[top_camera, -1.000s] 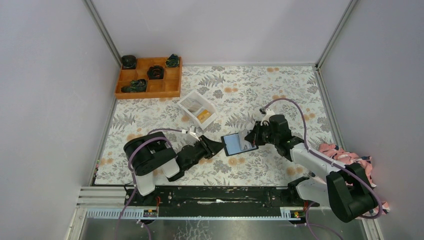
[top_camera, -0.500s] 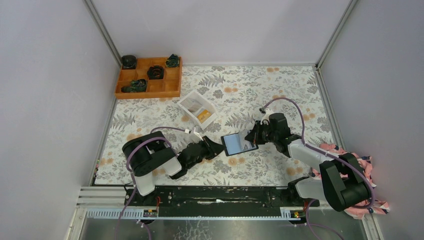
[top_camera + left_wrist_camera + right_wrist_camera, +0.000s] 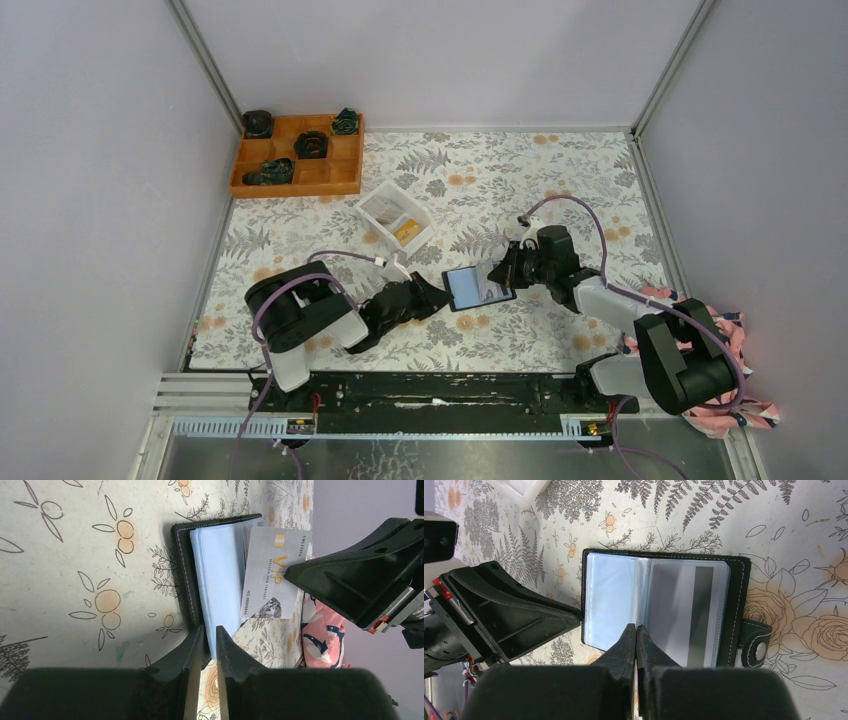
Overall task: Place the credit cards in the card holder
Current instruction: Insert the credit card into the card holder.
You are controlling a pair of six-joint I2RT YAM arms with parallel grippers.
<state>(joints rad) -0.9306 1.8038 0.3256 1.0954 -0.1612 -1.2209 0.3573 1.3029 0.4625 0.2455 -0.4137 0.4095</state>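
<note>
Narrowing to a slit, left tool (image 3: 209,630) meets the edge of the open black leather folding card holder (image 3: 182,570) on the bench (image 3: 75,580), grip unclear; right tool (image 3: 636,627), clamped on the whitish-grey plastic credit card (image 3: 272,575), can slot it.

Open card holder mid-surface, between my two end effectors.

I had the card holder (image 3: 478,288) lying open near the middle of the surface (image 3: 560,180), the left end effector (image 3: 432,297) at its left edge and the right end effector (image 3: 503,272) over its right half, where a card (image 3: 272,572) sat. Behind it to the left stood a tray (image 3: 372,205). In the far left corner a compartmented box (image 3: 340,175) held small items (image 3: 312,145). A cloth (image 3: 662,298) lay at the right edge.
</note>
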